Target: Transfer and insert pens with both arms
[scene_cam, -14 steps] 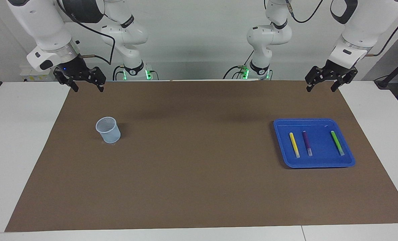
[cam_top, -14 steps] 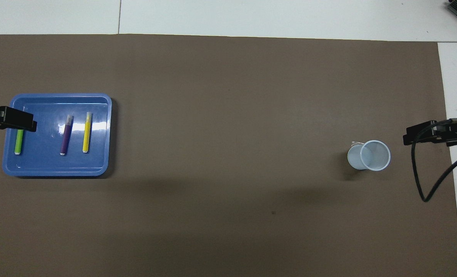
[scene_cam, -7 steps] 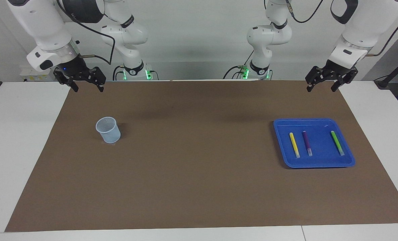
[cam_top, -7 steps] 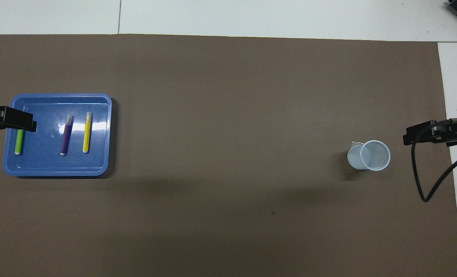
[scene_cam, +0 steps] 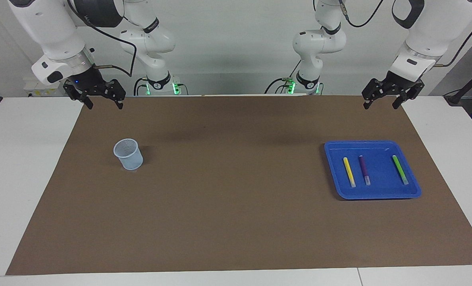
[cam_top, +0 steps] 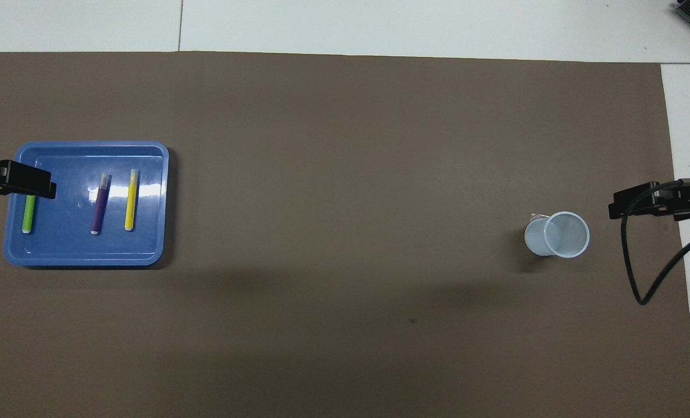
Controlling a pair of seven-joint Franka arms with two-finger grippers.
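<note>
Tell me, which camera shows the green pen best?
The facing view: the green pen lies fully visible in the tray. In the overhead view, the raised left end effector covers one end of the pen, though it isn't touching it.

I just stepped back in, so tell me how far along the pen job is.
Nothing looks done: the yellow pen, purple pen and green pen all lie in the blue tray, and the mesh cup holds none. Nothing is in hand; the left tool and right tool hang open, raised. All three transfers remain.
</note>
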